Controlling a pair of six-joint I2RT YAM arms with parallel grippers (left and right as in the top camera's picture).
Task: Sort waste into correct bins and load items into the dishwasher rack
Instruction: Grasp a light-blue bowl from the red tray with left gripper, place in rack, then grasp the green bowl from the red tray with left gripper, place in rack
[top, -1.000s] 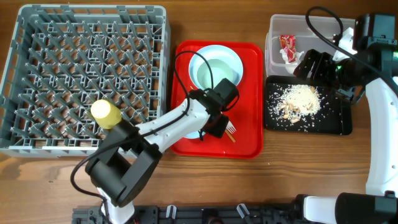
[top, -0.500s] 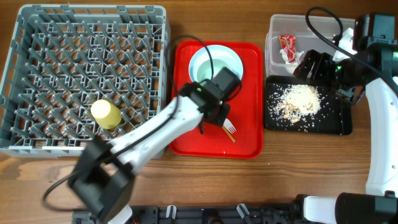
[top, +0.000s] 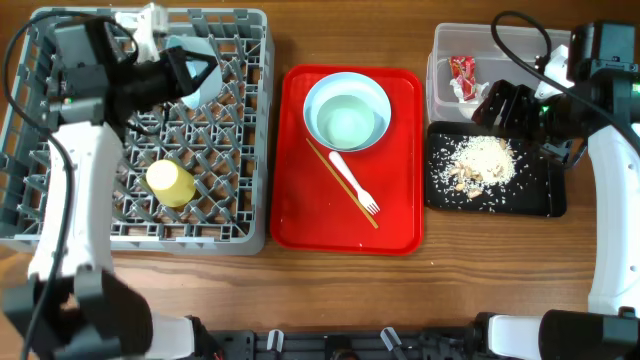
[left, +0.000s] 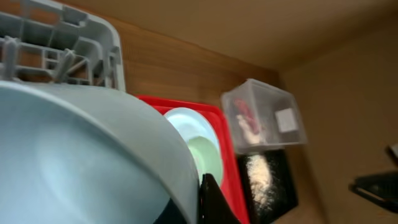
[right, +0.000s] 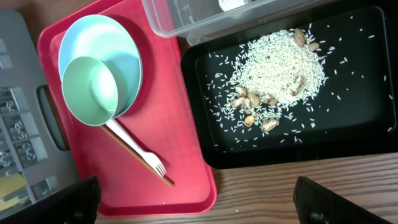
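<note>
My left gripper (top: 185, 76) is shut on the rim of a pale bowl (top: 206, 86), held tilted over the back of the grey dishwasher rack (top: 60, 225). In the left wrist view the bowl (left: 81, 155) fills the lower left of the frame, pinched by a black finger (left: 211, 202). A yellow cup (top: 170, 183) stands in the rack. On the red tray (top: 400, 225) a mint bowl (top: 347, 124) sits in a round pale plate (top: 322, 95), beside a white fork (top: 355, 190) and a wooden stick (top: 330, 168). My right gripper (top: 508, 106) hangs open over the bins.
The clear tub (top: 440, 45) at the back right holds a red-and-white wrapper (top: 462, 75). In front of it the black tray (top: 540, 200) carries a heap of white rice with some peanut pieces (top: 485, 162). Bare wooden table lies in front of the rack and trays.
The left arm has swung from the red tray to the back of the rack, carrying a pale bowl in shut jaws. The fork and stick are uncovered. The right arm has not moved.
</note>
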